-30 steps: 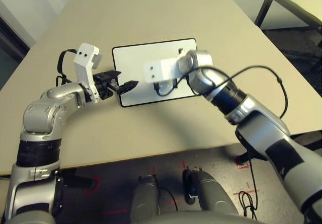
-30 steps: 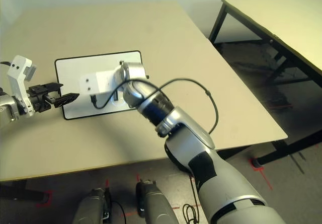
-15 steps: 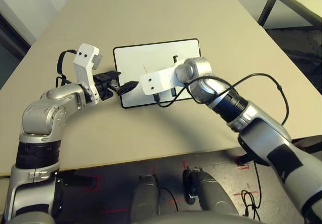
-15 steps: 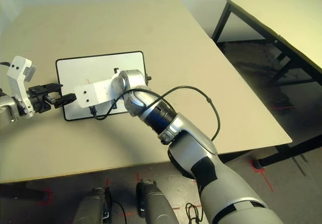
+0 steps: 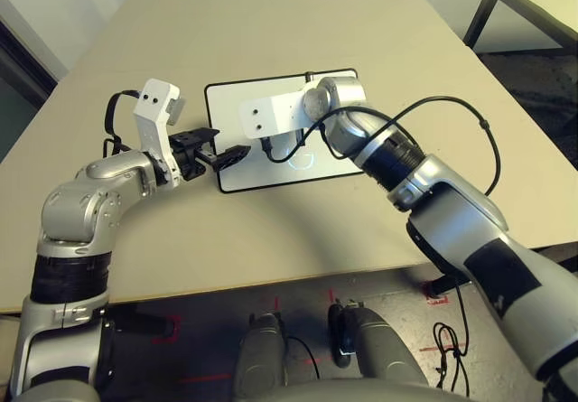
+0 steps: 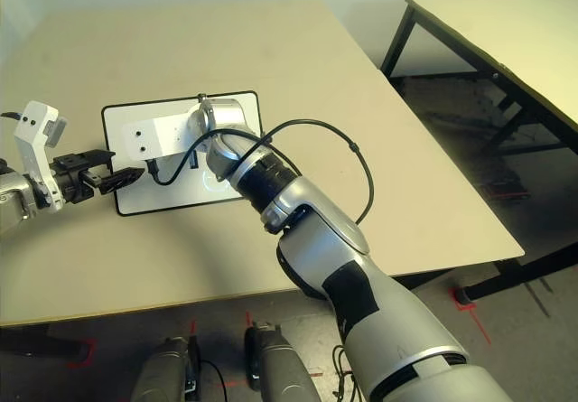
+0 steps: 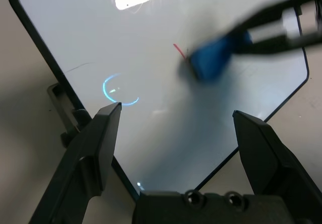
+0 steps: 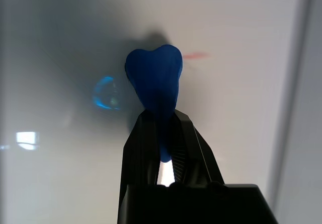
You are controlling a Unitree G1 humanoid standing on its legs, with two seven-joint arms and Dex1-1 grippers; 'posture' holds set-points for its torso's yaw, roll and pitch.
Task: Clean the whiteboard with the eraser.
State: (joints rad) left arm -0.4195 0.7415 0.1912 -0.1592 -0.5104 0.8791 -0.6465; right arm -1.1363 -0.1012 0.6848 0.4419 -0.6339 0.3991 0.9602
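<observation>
Since the earlier frames our right arm has swung across the whiteboard [image 5: 280,131] towards our left side, its white wrist block now over the board's left half, while the left arm has kept its place at the board's left edge.

From the head views we see the whiteboard lying flat on the tan table [image 5: 271,23], the left gripper [image 5: 223,156] hovering at the board's near-left corner with its fingers spread. The right wrist covers the middle of the board, so these views hide the marks beneath it.

In the left wrist view, the left gripper's two black fingers stand wide apart, grasping nothing, with the board's corner framed between them. Beyond them the eraser [image 7: 211,60] — a blurred blue block — sits at the tip of the right gripper [image 7: 241,36], right beside a short red stroke [image 7: 178,49] on the board.

In the right wrist view, the right gripper [image 8: 163,133] is clenched on the eraser [image 8: 155,78], which juts out past the fingertips and appears pressed to the white surface. A small red mark [image 8: 193,56] lies just beside its end.

We judge the wiping well under way — most of the visible board reads clean, and what is left is this red stroke next to the eraser and a thin dark line nearer the board's edge, plus anything hidden under the arm.
</observation>
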